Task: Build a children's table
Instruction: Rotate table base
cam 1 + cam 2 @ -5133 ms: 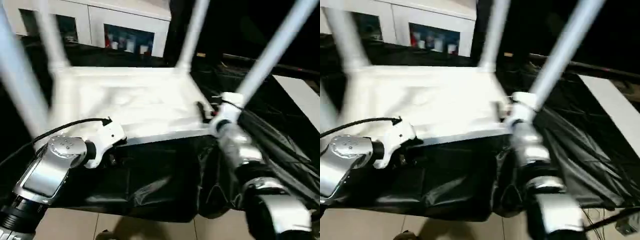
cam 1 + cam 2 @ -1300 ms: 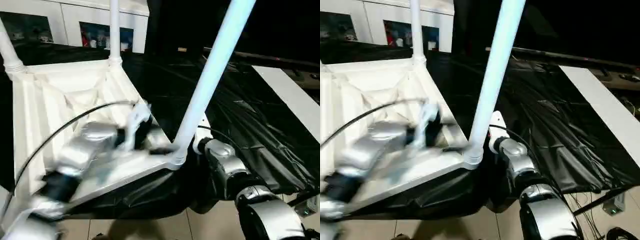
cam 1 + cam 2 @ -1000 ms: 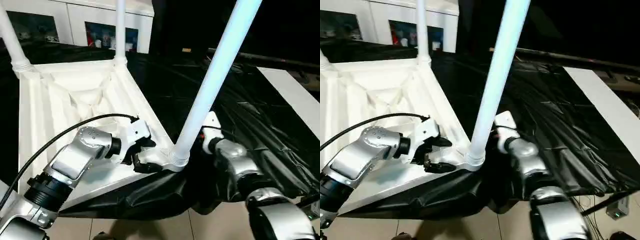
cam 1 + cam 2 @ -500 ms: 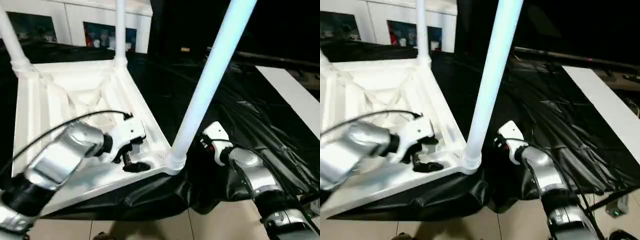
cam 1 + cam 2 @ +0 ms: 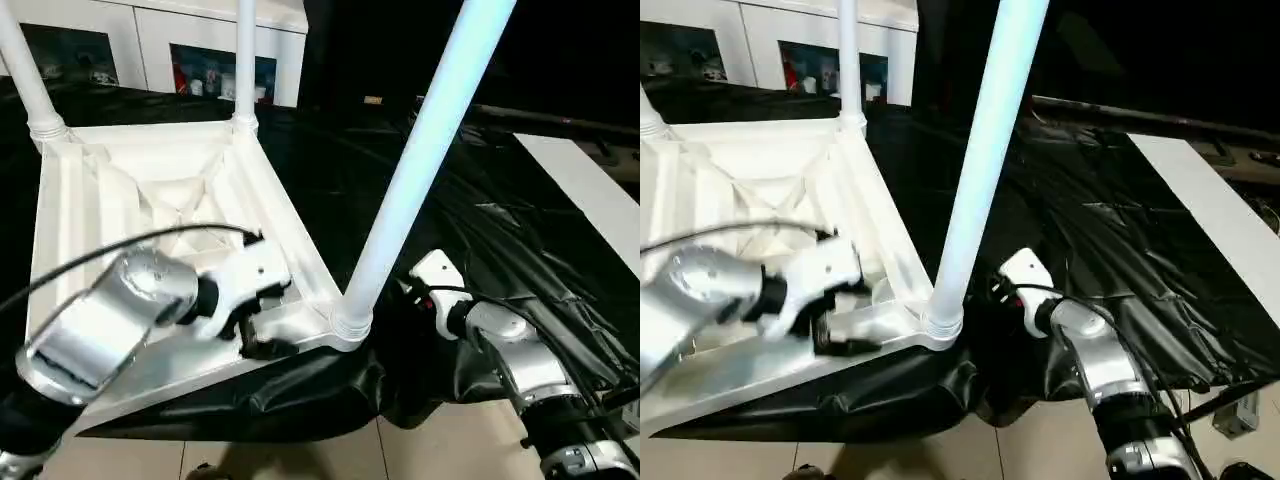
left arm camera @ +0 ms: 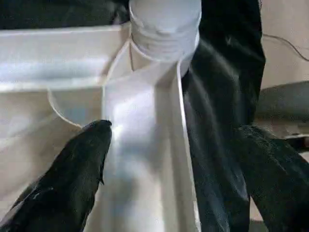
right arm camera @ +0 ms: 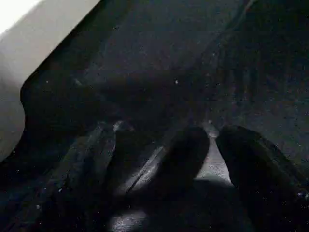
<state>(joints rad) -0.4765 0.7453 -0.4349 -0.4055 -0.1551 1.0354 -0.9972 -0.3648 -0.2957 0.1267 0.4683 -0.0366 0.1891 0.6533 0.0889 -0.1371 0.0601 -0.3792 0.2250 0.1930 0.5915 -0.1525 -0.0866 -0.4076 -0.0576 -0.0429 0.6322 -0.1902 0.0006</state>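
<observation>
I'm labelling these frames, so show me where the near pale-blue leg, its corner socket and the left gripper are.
near pale-blue leg (image 5: pixel 415 165), left eye view, middle of the tube.
corner socket (image 5: pixel 350 325), left eye view, ribbed collar at the leg's foot.
left gripper (image 6: pixel 174 164), left wrist view, midway between its two black fingertips, over the tabletop's edge rib.

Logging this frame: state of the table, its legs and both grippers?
children's table: upside down on the black sheet, ribbed underside up.
legs: standing in the corner sockets, pointing up.
left gripper: open, straddling the table's rim near a leg socket.
right gripper: open, empty, over the sheet.
</observation>
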